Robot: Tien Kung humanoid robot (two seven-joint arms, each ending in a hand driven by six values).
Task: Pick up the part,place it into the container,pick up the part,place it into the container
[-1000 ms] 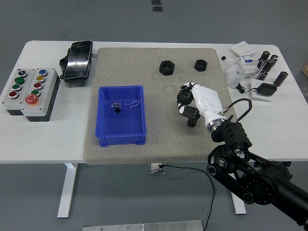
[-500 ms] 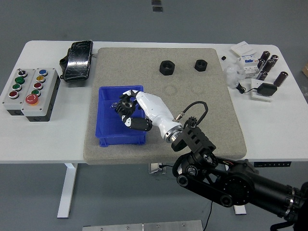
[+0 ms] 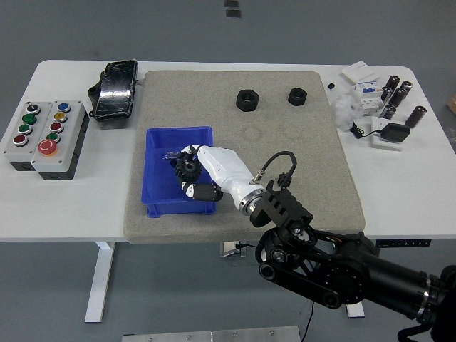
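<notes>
Right hand [image 3: 194,176] sits over the blue container [image 3: 161,140], fingers curled around a black toothed part [image 3: 189,170], apparently a small gear. The part is over the container's right half; cannot tell if it touches the floor. Small dark bits and a thin wire [image 3: 172,154] lie on the floor beside it. Left arm is out of sight.

Step in hand, as judged: releasing the part into the container.

To do it well: lower until the part is close to the floor, then spread the fingers evenly so it drops flat rather than rolling on its teeth. Stay off the container's right wall, since the wrist crosses that rim. Lift straight up before swinging away, or the fingers may drag the container across the grey mat [image 3: 299,185].

Two black nuts, larger [image 3: 247,100] and smaller [image 3: 297,95], wait at the mat's far side, well apart from the container; one is likely the next pick.
</notes>
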